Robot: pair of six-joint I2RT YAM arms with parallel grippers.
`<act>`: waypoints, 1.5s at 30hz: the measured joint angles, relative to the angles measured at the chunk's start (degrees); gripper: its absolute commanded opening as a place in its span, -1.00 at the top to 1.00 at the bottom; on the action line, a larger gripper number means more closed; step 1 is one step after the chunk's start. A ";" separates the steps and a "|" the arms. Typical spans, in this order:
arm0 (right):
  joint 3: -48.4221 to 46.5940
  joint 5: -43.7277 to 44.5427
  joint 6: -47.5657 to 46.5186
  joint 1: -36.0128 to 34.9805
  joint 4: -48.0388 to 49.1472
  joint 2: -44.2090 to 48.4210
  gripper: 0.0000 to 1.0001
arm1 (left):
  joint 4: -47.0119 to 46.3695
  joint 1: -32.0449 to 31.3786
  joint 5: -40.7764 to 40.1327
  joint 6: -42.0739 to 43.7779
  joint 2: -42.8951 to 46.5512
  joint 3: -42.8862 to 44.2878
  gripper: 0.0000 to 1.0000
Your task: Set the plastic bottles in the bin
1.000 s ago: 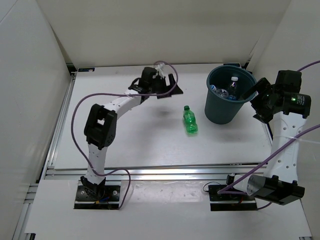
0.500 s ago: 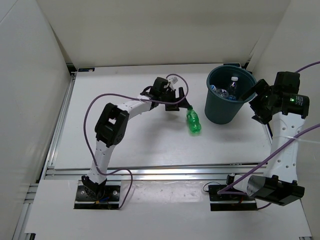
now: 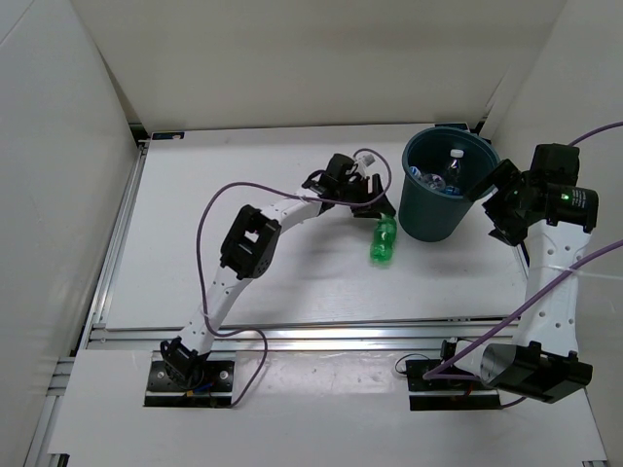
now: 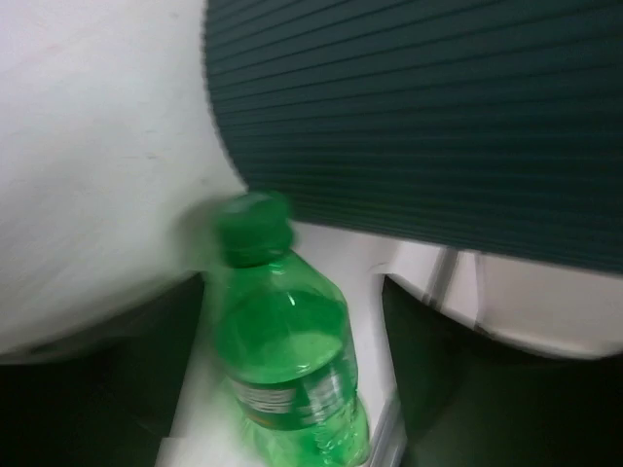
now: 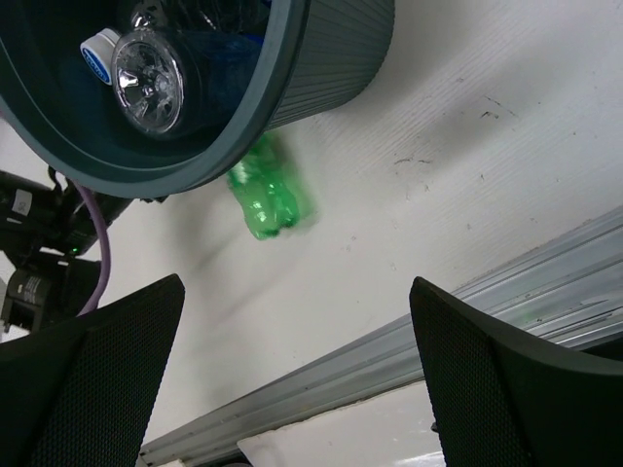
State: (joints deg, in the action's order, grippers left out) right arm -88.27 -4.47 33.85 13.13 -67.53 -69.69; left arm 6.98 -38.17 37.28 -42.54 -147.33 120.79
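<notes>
The top camera looks down from high above the near edge, over the whole table (image 3: 273, 282). The left wrist camera sits close against the green bottle (image 4: 287, 360) and the wall of the bin (image 4: 419, 117). The right wrist camera looks from higher onto both.

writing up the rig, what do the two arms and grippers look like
The left arm and right arm have white links, boxy black joint housings and black base plates. A purple cable loops along each. The left gripper and right gripper are black; the right one's fingers show a fine mesh texture. A small green light glows near the right wrist.
</notes>
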 measured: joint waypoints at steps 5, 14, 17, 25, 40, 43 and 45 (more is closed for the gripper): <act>0.04 0.44 -0.20 0.00 -0.02 0.02 -1.00 | -0.13 -0.94 4.31 -1.42 -3.34 1.33 0.12; 0.33 -0.55 0.24 0.00 0.17 -2.49 -1.00 | 1.44 1.88 10.88 -0.48 1.62 -8.02 -0.84; 0.33 -1.33 0.28 0.00 0.46 -4.02 -1.00 | 2.45 3.15 10.73 0.74 3.80 -8.15 -1.00; 2.95 -1.49 0.35 0.00 1.29 -2.93 -1.00 | 3.15 3.30 10.84 0.90 7.85 -9.88 -1.00; 9.20 -1.29 0.68 0.00 1.55 1.14 -1.00 | 13.18 -1.29 7.30 5.68 8.74 -13.18 -1.00; 10.23 -1.22 0.70 0.00 1.49 1.88 -1.00 | 13.20 -2.05 7.43 5.75 8.74 -13.18 -1.00; 10.56 -1.20 0.70 0.00 1.53 2.12 -1.00 | 13.31 -2.47 7.65 5.73 8.74 -13.18 -1.00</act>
State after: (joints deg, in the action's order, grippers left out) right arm -77.71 -5.67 34.54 13.13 -66.00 -67.57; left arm 20.29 -40.64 44.93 -36.82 -138.58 107.61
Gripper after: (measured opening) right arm 0.998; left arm 0.997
